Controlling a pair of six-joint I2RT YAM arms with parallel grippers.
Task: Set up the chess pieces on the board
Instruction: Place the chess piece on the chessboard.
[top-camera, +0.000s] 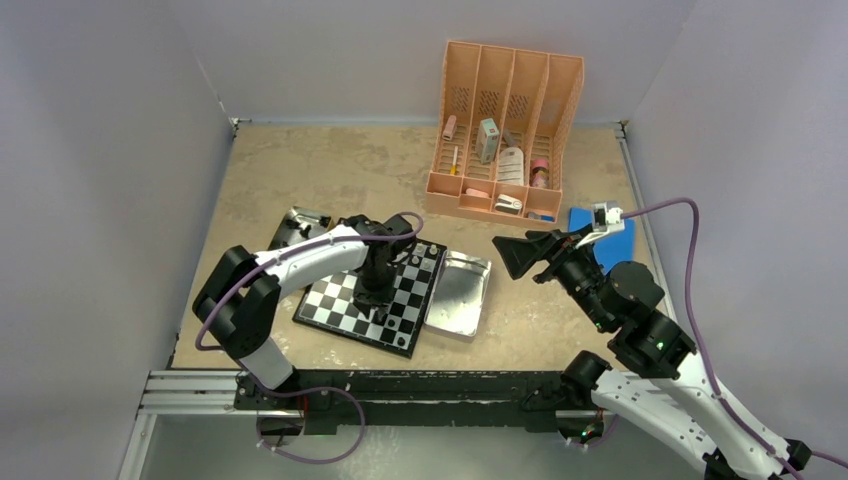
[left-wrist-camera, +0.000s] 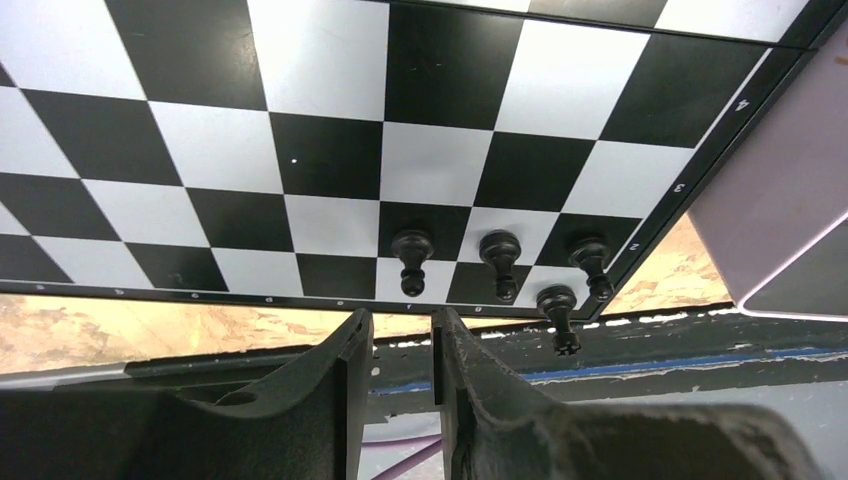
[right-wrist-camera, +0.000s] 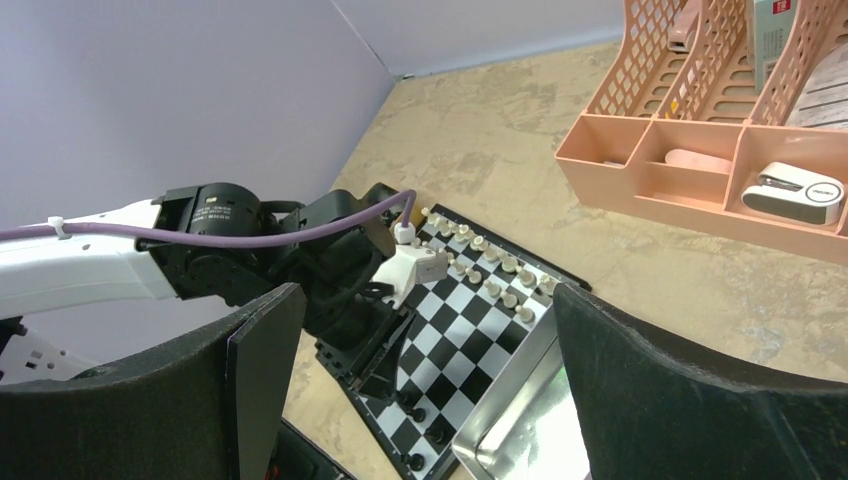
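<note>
The left gripper (left-wrist-camera: 403, 320) points down at the board's (left-wrist-camera: 330, 60) near rim, its jaws narrowly parted with nothing between them. Just ahead of the fingertips four black pieces (left-wrist-camera: 500, 255) stand upright in the corner nearest the tray (top-camera: 458, 295) — three in a row, and one closer to the rim.

The board has black and shiny white checks inside a thin black rim. It lies at a slant on the table (top-camera: 330, 170), and its middle squares are bare. White pieces (right-wrist-camera: 478, 243) fill two rows along the far side. The left arm reaches in over the board's left part.

The tray lies just beside the board's right edge; whether they touch I cannot tell. The right gripper (right-wrist-camera: 425, 292) hangs well off to the right above the table — jaws spread wide, empty, facing the board. A peach organizer (top-camera: 505, 130) stands at the back, well apart from the board.
</note>
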